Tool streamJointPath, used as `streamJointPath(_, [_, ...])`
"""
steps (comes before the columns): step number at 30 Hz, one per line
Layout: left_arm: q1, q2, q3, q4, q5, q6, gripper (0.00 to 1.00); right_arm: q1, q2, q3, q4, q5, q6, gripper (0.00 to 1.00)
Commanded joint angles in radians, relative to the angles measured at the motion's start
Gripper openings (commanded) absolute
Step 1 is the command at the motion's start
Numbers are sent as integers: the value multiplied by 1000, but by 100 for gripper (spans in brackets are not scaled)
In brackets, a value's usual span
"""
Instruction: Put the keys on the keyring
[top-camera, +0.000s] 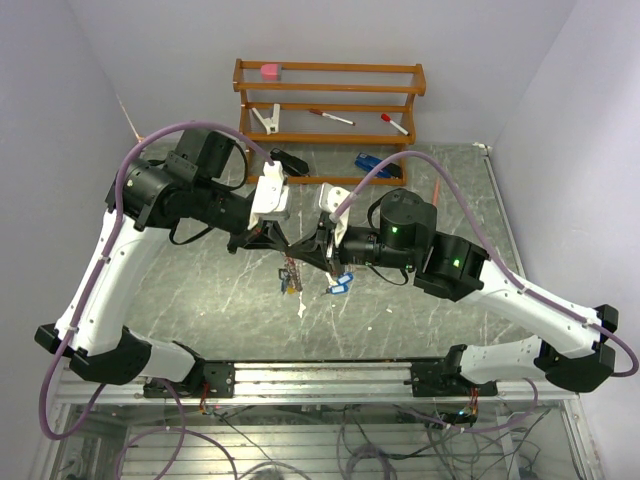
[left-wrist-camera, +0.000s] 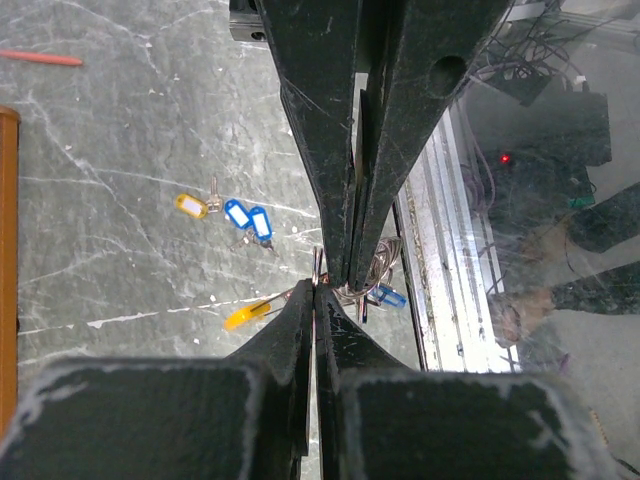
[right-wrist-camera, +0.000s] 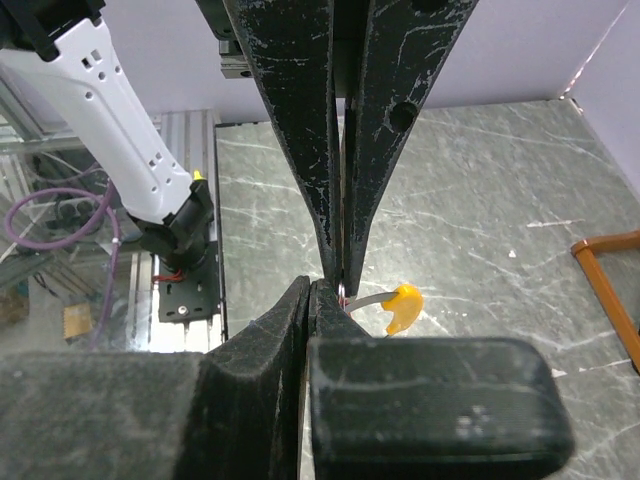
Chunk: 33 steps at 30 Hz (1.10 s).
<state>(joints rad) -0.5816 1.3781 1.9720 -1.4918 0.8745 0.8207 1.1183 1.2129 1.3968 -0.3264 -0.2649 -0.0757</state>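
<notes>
Above the table (top-camera: 200, 300), the left hand (left-wrist-camera: 315, 290) pinches the keyring (left-wrist-camera: 378, 268). The right hand (right-wrist-camera: 312, 288), closed tight, is at the keyring too, the yellow-tagged key (right-wrist-camera: 402, 300) hanging below.

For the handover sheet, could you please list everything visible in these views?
table: one, grey marbled, under everything
rack: one, brown wood, at the back
block: one, pink, rack's top shelf
clip: one, white, on the rack
marker pens: two, red-capped, on the rack
stapler: one, blue, before the rack
loose keys: three, one yellow tag and two blue, lying on the table
keyring: one, silvery wire, where the grippers meet, a blue tag beside it
yellow-tagged key: one, hanging below the gripper tips
arms: two, white and black, reaching in from both sides
left gripper: shut, tip to tip with the right
right gripper: shut
</notes>
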Motion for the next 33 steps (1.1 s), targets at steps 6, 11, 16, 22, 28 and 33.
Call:
streamJointPath(6, [-14,-11,39,13,42,-4,7,-6,-29,-9,28,28,-1,0])
streamJointPath(11, [-13,-12,45,7,35,4,7,-6,-62,-22,25,68,1,0])
streamJointPath(16, [-13,-22,37,-4,36,20,7,-6,-106,-47,31,108,10,30])
streamJointPath(22, [-14,-15,41,-3,36,27,7,-6,-71,-32,18,66,17,38])
streamJointPath(28, [-16,-6,47,2,44,22,7,-7,-36,-33,38,24,28,37])
streamJointPath(33, [-17,-7,45,-1,45,23,7,-6,-30,-33,52,19,21,24])
